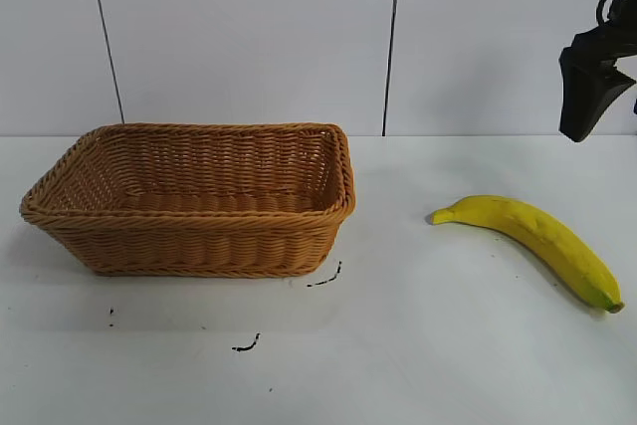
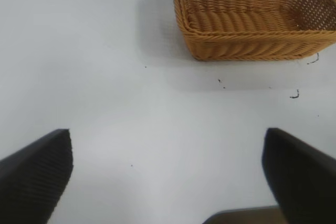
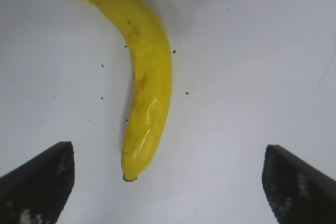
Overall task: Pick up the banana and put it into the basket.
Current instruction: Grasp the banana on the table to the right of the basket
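Observation:
The yellow banana [image 1: 532, 244] lies flat on the white table at the right, stem toward the basket; it also shows in the right wrist view [image 3: 147, 80]. The tan wicker basket [image 1: 189, 251] stands at the left, empty inside, and shows in the left wrist view [image 2: 252, 45]. My right gripper [image 1: 587, 97] hangs high above the table at the far right, behind the banana, open and empty [image 3: 168, 187]. My left gripper [image 2: 168, 182] is open and empty over bare table, away from the basket; it is out of the exterior view.
Small black marks [image 1: 324, 279] dot the table in front of the basket. A white panelled wall [image 1: 249, 37] closes the back. Bare table lies between basket and banana.

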Robot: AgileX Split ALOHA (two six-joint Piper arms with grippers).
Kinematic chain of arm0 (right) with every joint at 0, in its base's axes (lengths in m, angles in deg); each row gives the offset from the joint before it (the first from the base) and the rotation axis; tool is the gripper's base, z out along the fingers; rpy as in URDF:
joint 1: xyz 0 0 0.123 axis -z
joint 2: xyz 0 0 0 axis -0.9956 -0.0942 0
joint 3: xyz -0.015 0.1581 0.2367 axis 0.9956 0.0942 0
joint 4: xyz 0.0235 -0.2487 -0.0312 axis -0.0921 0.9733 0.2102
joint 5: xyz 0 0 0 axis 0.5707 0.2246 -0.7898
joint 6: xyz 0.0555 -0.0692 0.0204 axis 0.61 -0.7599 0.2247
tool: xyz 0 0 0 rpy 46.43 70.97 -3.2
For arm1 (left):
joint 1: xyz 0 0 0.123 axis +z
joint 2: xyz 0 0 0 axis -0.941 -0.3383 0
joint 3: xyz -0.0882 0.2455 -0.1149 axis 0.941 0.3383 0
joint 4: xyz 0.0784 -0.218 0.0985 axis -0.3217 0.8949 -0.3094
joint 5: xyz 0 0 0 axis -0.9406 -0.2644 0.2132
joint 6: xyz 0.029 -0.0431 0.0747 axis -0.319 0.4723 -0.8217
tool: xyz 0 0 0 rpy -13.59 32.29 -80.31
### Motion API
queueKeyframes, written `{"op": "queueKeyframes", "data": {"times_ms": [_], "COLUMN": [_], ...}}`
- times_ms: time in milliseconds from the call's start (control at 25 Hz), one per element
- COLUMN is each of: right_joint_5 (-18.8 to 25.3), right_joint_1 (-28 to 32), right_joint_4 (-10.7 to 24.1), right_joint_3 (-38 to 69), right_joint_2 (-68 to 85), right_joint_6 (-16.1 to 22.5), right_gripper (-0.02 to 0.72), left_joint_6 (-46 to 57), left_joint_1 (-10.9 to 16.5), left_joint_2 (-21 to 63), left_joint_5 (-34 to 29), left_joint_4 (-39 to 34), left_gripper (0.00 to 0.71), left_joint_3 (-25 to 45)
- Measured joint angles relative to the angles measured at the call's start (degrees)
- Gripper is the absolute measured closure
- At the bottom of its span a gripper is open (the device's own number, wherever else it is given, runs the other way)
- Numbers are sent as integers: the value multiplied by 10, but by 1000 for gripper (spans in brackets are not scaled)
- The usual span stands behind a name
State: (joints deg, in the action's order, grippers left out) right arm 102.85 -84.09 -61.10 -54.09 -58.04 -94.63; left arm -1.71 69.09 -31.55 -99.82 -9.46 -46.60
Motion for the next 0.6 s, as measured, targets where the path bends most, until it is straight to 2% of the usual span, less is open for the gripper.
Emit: {"op": "queueKeyframes", "data": {"times_ms": [240,600], "right_joint_5": [-12,-27], "right_joint_1": [-35,-46], "right_joint_4": [22,80], "right_joint_3": [0,0], "right_joint_2": [-2,-53], "right_joint_6": [-1,55], "right_gripper": [8,8], "left_joint_6": [0,0], "left_joint_1": [0,0], "left_joint_2": [0,0], "left_joint_5": [0,0], "left_joint_4": [0,0], "left_gripper": [15,15], "left_joint_3": [0,0]}}
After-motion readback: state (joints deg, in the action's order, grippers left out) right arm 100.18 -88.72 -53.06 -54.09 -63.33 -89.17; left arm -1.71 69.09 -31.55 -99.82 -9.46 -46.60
